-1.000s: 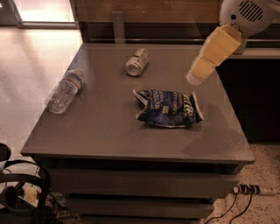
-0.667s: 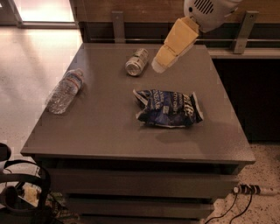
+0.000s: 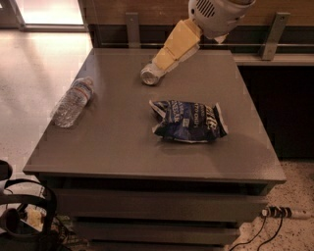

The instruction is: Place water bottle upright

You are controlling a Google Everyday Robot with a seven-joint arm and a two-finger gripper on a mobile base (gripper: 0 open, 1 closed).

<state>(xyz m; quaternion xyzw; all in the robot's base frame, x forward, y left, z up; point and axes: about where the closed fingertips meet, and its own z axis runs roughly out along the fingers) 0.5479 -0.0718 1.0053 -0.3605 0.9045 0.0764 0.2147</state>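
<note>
- At the far left, down on the floor, you are seeing a tangle of black cabled gear (image 3: 22,215) sitting beside the table's corner.
- The small clear ribbed plastic water bottle (image 3: 72,102) is lying on its side by the left edge of the flat grey table (image 3: 122,152), with its white-blue-red label band towards the far end. It is not standing upright.
- Next, a short silver metal can (image 3: 148,74) is lying on its side near the table's back edge, well apart from the bottle.
- The cream-coloured gripper (image 3: 161,61) is reaching down to the left from the white rounded arm housing (image 3: 218,12), with its tip in front of the can in view. You cannot tell whether it is spread or pressed together, nor whether it is touching the can.
- A crumpled dark blue snack bag (image 3: 189,121) is lying right of the table's middle.
- At the lower right, a power strip (image 3: 277,212) is resting on the floor.
</note>
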